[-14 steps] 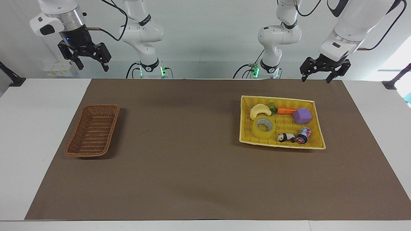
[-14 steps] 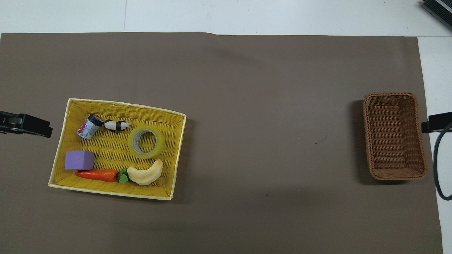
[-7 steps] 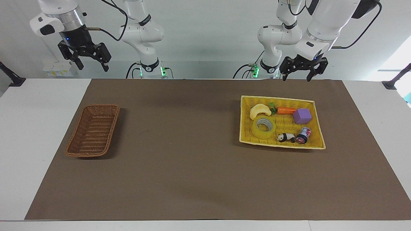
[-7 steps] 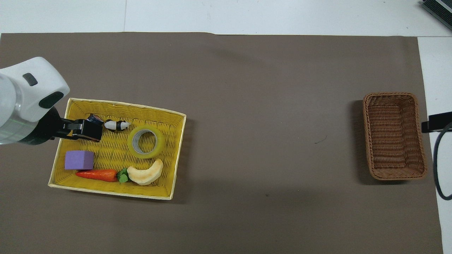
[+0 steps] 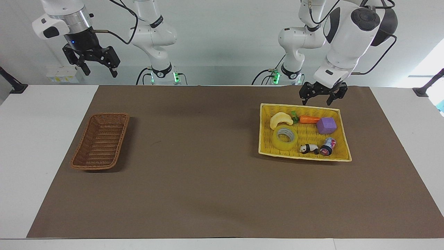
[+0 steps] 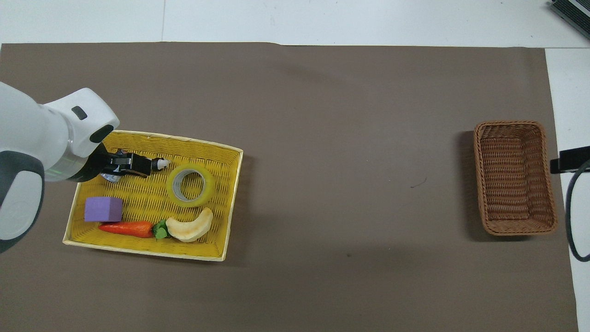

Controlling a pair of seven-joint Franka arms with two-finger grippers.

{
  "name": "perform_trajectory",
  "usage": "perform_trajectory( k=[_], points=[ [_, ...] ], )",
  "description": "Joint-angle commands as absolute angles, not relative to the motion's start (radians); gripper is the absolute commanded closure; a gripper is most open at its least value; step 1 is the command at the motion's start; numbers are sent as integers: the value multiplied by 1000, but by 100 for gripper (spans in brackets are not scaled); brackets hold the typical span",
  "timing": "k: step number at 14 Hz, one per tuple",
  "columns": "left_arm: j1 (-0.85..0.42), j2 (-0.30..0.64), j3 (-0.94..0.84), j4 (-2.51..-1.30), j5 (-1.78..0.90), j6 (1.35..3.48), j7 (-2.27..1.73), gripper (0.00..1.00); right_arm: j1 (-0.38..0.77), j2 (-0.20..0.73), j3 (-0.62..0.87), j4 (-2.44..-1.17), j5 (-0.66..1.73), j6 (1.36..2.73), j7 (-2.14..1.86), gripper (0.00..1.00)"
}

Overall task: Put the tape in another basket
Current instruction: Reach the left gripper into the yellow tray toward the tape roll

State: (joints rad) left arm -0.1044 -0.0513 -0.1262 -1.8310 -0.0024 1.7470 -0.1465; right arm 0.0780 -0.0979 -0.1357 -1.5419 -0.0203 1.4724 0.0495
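Note:
The tape [image 5: 285, 138] lies flat in the yellow woven tray [image 5: 301, 107] toward the left arm's end of the table; it also shows in the overhead view [image 6: 190, 186]. The brown wicker basket [image 5: 100, 140] stands with nothing in it toward the right arm's end, also seen from overhead [image 6: 514, 177]. My left gripper [image 5: 316, 103] is open and hangs in the air over the tray, apart from the tape; in the overhead view [image 6: 133, 166] it covers the panda and can. My right gripper [image 5: 100, 73] is open and waits high up, near the basket's end.
In the tray [image 6: 184, 140] also lie a pale crescent toy [image 5: 281, 119], a carrot [image 5: 308, 119], a purple block [image 5: 326, 125], a panda figure [image 5: 309, 149] and a small can [image 5: 328, 146]. A brown mat [image 5: 208, 166] covers the table.
My left arm has swung in from the table's end and come down over the yellow tray. The right arm, tape and basket have not moved.

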Motion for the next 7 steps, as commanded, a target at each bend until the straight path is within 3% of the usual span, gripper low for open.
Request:
perform_trajectory(
  k=[1,4,7],
  points=[
    [-71,-72,-129,-1949,-40,1871,-152,0,72,-110,-130,-1551,-17,1479,28,0],
    [-69,-58,-127,-2040,-77,2001,-150,0,72,-110,-130,-1551,-17,1479,28,0],
    [-77,17,-129,-2097,-78,2113,-153,0,72,-110,-130,-1551,-17,1479,28,0]
  ],
)
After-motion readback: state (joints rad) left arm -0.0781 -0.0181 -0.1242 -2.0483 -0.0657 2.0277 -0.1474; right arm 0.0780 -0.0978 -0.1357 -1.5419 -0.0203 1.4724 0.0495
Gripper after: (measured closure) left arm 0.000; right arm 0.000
